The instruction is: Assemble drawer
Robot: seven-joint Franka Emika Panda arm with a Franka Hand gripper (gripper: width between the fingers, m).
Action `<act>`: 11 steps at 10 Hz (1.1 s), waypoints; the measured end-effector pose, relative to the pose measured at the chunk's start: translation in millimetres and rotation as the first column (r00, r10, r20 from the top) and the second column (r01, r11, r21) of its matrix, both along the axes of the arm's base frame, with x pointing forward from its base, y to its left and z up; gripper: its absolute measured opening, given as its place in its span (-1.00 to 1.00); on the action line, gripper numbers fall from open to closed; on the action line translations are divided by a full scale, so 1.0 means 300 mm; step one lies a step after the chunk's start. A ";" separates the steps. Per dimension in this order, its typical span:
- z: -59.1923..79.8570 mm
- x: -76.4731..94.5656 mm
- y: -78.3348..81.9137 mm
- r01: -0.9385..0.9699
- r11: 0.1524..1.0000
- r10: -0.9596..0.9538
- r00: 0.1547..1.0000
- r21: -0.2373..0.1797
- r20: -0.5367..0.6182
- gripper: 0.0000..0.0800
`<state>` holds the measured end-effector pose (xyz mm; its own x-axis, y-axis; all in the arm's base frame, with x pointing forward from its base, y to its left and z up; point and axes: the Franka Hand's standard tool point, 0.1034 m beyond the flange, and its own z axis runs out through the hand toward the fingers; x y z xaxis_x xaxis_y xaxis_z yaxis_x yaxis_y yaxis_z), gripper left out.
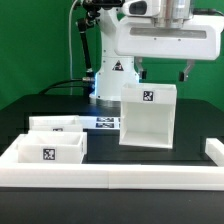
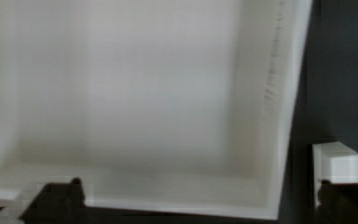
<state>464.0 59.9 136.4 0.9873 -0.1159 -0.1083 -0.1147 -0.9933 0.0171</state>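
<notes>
The tall white drawer shell (image 1: 148,115) stands upright right of the table's middle, with a tag on its upper front. My gripper (image 1: 162,74) hangs open just above its top, one finger over the shell and the other out past its right side. In the wrist view the shell's (image 2: 140,90) open inside fills most of the picture, and my gripper (image 2: 194,200) shows two dark fingertips (image 2: 60,200) spread wide, with nothing held between them. Two small open-topped white trays lie at the exterior view's left, one (image 1: 55,125) behind the other (image 1: 50,150).
A long low white rail (image 1: 120,176) runs along the table's front edge, with a raised end at the right (image 1: 212,150). The marker board (image 1: 104,123) lies behind the shell by the arm's base. A white block end (image 2: 338,163) shows beside the shell in the wrist view.
</notes>
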 end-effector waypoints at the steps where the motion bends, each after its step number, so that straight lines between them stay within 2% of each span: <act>1: -0.004 -0.001 -0.003 0.000 1.000 0.000 1.000 0.000 -0.002 0.63; 3: -0.009 -0.005 0.002 0.006 1.000 -0.006 1.000 -0.001 -0.001 0.63; 5: -0.060 -0.067 0.052 0.023 1.000 -0.022 1.000 -0.001 0.017 0.63; 10: -0.090 -0.083 0.067 0.013 1.000 -0.013 1.000 0.002 0.017 0.63; 11: -0.100 -0.083 0.070 0.021 1.000 -0.022 1.000 0.014 0.016 0.63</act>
<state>439.0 80.8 106.5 0.9863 -0.1356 -0.0942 -0.1361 -0.9907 0.0012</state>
